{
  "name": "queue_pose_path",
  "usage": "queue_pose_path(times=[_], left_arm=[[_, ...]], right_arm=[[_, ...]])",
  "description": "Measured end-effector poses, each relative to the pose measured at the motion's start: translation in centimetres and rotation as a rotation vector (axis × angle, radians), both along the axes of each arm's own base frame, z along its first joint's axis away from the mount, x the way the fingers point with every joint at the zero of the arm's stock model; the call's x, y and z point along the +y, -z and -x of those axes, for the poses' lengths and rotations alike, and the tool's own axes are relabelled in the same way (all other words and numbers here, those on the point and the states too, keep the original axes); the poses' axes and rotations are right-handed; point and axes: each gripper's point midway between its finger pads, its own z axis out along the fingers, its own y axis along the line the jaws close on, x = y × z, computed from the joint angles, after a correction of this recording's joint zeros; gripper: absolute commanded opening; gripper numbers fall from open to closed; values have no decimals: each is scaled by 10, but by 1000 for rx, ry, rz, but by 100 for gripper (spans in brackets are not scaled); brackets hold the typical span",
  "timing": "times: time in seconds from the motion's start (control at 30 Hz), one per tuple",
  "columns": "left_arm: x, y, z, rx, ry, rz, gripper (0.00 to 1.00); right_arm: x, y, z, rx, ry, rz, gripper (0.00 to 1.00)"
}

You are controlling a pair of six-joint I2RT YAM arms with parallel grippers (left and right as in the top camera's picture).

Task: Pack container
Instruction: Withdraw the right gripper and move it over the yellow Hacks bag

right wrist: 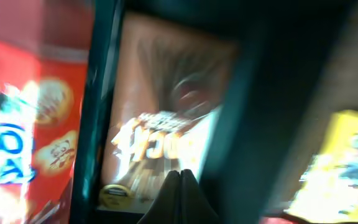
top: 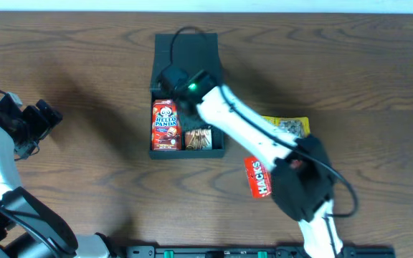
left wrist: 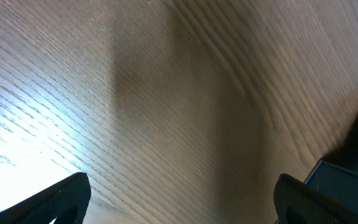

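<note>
You are looking down on the container point(top: 217, 147), which is sitting near the middle of the tabletop point(top: 84, 57), a little toward its far edge, with its flap lid point(top: 192, 49) lying open on the far side. Inside it, a red Hello Panda box point(top: 165, 124) is lying along the left wall, and a brown packet point(top: 198, 138) is resting just beside it in the near right corner. Your right arm is reaching across the container from the near right, and the right gripper point(right wrist: 180, 186) is hanging over the brown packet with its two tips pressed together and nothing between them. The wrist view is blurred, so the packet's lettering is hard to read. A yellow packet point(top: 289, 126) is lying outside the container to its right, partly under the arm, and a red packet point(top: 259, 177) is lying nearer the near edge. Your left gripper point(top: 38, 118) is waiting by the left edge, well apart from the container, its fingers point(left wrist: 61, 199) spread wide over bare wood and grasping nothing.
</note>
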Motion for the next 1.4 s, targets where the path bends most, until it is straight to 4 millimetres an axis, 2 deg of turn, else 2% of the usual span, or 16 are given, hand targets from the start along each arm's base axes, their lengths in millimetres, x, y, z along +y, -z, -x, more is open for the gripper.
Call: queue_pose_path(times=[0.1, 0.2, 0.27, 0.33, 0.4, 0.43, 0.53, 0.57, 0.67, 0.8, 1.07, 1.1, 1.27, 1.4], left_arm=[[0, 0, 0, 0, 0, 0, 95], [0, 0, 0, -1, 0, 0, 95], [0, 0, -1, -2, 0, -1, 95], [1, 0, -1, -4, 0, -3, 95], [1, 0, -1, -4, 0, -3, 95], [1, 0, -1, -4, 0, -3, 95], [1, 0, -1, -4, 0, -3, 95], [1, -1, -1, -5, 0, -3, 95], [1, -1, -1, -6, 0, -4, 95], [1, -1, -1, -6, 0, -4, 95], [0, 0, -1, -3, 0, -2, 95], [0, 0, -1, -3, 0, -2, 95], [0, 0, -1, -3, 0, -2, 95], [0, 0, -1, -3, 0, -2, 95]], right_arm=[[-22, -52, -20, -118, 20, -34, 2], [-66, -99, -39, -212, 88, -38, 1], [-100, -107, -52, -228, 148, -15, 2], [-128, -99, -60, -209, 187, 22, 5], [-157, -78, -62, -152, 211, 75, 15], [-168, -65, -59, -114, 209, 101, 23], [-192, -25, -43, 6, 198, 167, 66], [-198, -12, -36, 42, 189, 181, 75], [-209, 19, -18, 129, 172, 200, 86], [-219, 44, -5, 178, 169, 203, 91], [-219, 70, -2, 163, 165, 185, 83], [-219, 73, -2, 161, 162, 182, 79], [-218, 82, 0, 155, 157, 174, 45], [-218, 83, -2, 149, 153, 171, 26]])
